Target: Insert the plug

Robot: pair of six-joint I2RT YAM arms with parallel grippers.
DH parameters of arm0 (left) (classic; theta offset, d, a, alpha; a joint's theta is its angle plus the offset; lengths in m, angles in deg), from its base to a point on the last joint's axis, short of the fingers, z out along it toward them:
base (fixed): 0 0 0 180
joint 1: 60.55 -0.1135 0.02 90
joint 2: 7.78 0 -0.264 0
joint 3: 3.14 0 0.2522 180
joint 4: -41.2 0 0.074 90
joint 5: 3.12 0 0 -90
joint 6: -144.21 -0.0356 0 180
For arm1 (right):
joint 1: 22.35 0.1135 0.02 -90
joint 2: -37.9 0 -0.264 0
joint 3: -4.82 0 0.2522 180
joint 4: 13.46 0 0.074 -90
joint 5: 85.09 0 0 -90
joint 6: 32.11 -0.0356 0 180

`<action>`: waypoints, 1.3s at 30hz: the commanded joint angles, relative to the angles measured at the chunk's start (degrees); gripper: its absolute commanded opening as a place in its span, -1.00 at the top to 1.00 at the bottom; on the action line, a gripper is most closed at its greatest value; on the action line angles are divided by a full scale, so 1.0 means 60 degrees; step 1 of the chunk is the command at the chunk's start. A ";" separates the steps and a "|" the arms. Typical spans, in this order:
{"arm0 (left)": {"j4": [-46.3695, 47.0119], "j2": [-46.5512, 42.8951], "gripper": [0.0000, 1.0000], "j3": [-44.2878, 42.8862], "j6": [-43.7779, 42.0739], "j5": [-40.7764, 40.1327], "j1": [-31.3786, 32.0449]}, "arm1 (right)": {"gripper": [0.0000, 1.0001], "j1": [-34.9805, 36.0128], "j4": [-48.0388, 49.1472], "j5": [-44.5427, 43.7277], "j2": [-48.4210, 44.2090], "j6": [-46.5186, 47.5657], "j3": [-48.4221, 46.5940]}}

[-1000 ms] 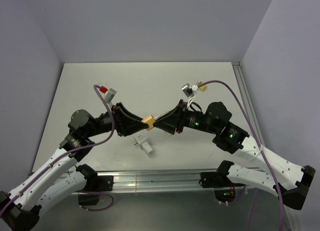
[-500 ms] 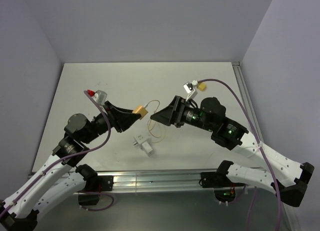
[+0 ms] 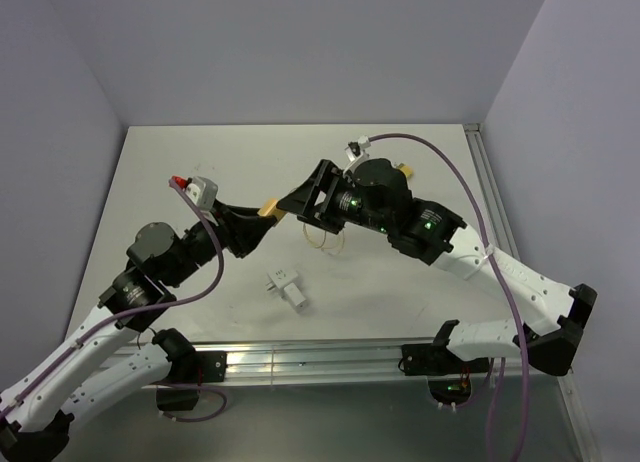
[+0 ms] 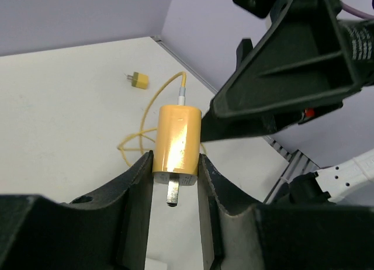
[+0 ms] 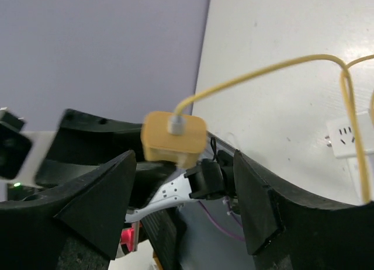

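The left gripper pinches the yellow connector between its fingertips, metal prong pointing back between the fingers, its thin wire looping over the table beyond them, the tiny plug lying farther beyond, the right gripper looming just to their right.

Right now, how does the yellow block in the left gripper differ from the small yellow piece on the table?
The wired block is clamped in the left gripper; the plug lies loose on the table. The wired block trails a yellow cable; the plug has none. Both are yellow blocks.
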 commanded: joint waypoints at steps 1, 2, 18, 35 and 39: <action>-0.0176 0.0105 0.99 -0.0693 -0.0650 -0.0561 0.0098 | -0.48 0.0150 -0.0381 -0.0573 0.0011 -0.0420 -0.0233; -0.0176 0.0119 0.99 -0.0707 -0.0665 -0.0546 0.0098 | -0.48 0.0150 -0.0395 -0.0559 0.0099 -0.0405 -0.0277; -0.0074 0.0193 0.99 -0.0605 -0.0621 -0.0195 0.0229 | -0.48 0.0253 -0.0161 -0.0529 0.0846 -0.0376 -0.0848; -0.0308 0.0412 0.99 -0.0766 -0.0753 -0.0399 0.0376 | -0.18 0.0253 -0.0410 -0.0690 0.1096 -0.0083 -0.1053; -0.0381 0.0442 0.99 -0.0825 -0.0768 -0.0531 0.0449 | -0.15 0.0282 -0.0410 -0.0661 0.1096 -0.0054 -0.1068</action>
